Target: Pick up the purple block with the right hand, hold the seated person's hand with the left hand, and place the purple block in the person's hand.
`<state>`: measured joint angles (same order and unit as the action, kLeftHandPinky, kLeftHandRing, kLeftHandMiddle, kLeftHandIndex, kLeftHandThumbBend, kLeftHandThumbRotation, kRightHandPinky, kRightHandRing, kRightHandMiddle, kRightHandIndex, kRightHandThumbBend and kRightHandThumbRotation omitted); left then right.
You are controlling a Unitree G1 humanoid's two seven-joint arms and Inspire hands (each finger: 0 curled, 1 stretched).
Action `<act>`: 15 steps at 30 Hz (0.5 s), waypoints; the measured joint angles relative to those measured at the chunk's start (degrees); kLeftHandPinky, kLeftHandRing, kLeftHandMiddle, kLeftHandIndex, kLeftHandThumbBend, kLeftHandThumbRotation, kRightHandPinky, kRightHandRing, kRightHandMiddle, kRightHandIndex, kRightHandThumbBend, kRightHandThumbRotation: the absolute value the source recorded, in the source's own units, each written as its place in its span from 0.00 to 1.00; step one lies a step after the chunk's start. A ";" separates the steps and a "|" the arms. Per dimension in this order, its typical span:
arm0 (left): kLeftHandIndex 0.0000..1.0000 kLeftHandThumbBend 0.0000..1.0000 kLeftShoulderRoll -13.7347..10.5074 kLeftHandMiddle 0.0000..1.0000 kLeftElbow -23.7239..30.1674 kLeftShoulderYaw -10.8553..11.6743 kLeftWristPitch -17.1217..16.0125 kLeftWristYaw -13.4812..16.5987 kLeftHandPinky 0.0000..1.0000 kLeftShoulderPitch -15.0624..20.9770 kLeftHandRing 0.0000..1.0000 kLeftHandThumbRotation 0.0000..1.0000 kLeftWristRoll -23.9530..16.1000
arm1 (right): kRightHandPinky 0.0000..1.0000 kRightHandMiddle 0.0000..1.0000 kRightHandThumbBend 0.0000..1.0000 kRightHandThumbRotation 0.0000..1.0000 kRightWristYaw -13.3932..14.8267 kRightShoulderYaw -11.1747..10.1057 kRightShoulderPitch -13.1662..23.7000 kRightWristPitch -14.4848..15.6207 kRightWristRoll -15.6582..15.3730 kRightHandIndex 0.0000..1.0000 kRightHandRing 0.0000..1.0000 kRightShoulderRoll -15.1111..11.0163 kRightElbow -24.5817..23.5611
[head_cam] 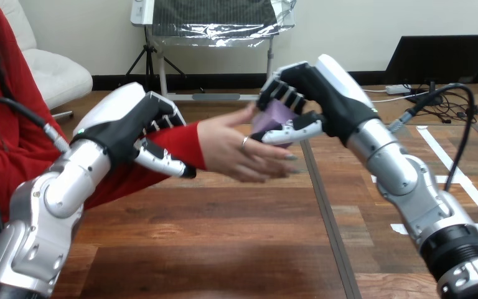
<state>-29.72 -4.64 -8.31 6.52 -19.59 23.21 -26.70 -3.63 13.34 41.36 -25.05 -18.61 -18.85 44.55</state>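
The person's hand (pixel 239 149) reaches in from the left, open, at mid-view above the floor. My left hand (pixel 140 134) is wrapped round the person's red-sleeved wrist, thumb in front and fingers over the top. My right hand (pixel 305 99) comes from the right with its fingers and thumb curled round the purple block (pixel 272 117). The block sits right over the person's fingers, touching or nearly touching them; I cannot tell which. Much of the block is hidden by my fingers.
The wooden floor (pixel 224 249) spreads below both arms, with a dark seam (pixel 327 218) running toward me right of centre. White tape lines (pixel 448 162) mark its right part.
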 measured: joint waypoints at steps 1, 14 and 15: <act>0.47 0.80 0.13 0.47 0.00 0.04 -0.01 0.11 0.38 0.12 0.44 0.00 0.12 | 0.30 0.41 0.76 0.00 -0.05 0.00 -0.26 0.10 0.02 0.44 0.34 0.15 -0.60; 0.46 0.81 1.51 0.47 -0.01 0.26 -0.68 0.70 0.38 0.42 0.43 0.00 0.39 | 0.30 0.40 0.76 0.00 -0.45 -0.29 -2.80 0.88 0.71 0.44 0.34 0.62 -5.30; 0.46 0.81 1.62 0.47 -0.01 0.26 -0.79 0.75 0.38 0.42 0.43 0.00 0.39 | 0.30 0.40 0.77 0.00 -0.46 -0.29 -2.94 0.89 0.71 0.43 0.34 0.64 -5.48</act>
<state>-28.09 -4.65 -8.05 5.73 -18.84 23.63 -26.31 -4.09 13.05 38.43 -24.17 -17.90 -18.21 39.07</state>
